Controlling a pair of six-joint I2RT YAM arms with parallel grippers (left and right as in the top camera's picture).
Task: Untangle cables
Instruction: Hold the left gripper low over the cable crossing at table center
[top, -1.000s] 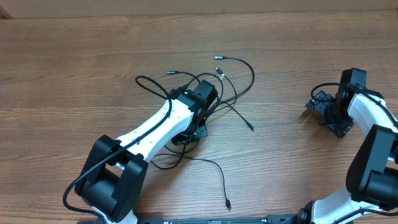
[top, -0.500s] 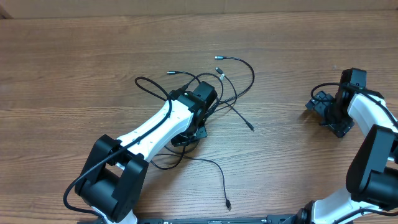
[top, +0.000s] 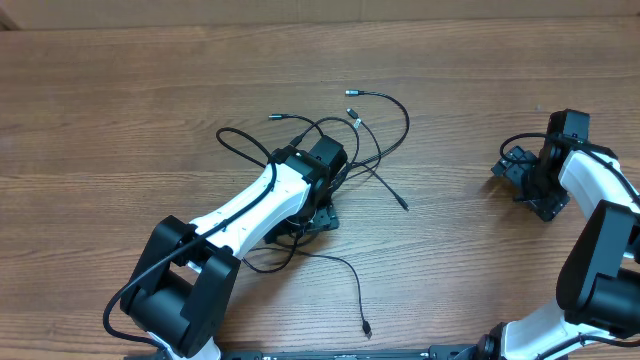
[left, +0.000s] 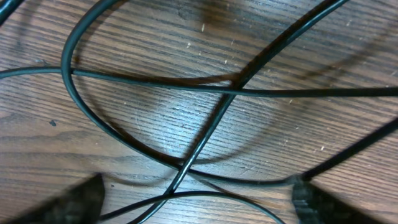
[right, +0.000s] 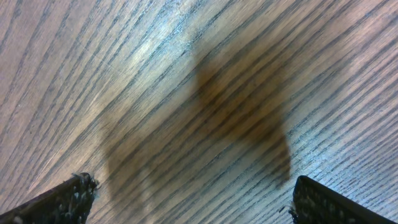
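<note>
Left hand (left: 196, 183) has opened, cables (left: 233, 87) crossing loose between its fingers (left: 74, 202).

Brown wood-grain table (left: 155, 118), matt, finely scratched. Black cables (left: 323, 93), smooth, faintly glossy sheathing. Silvery, metal-looking plug tips (top: 351, 93).

Two arms (top: 250, 205) (top: 600, 195), one table (top: 120, 100), cables (left: 311, 93) too tangled to count.
</note>
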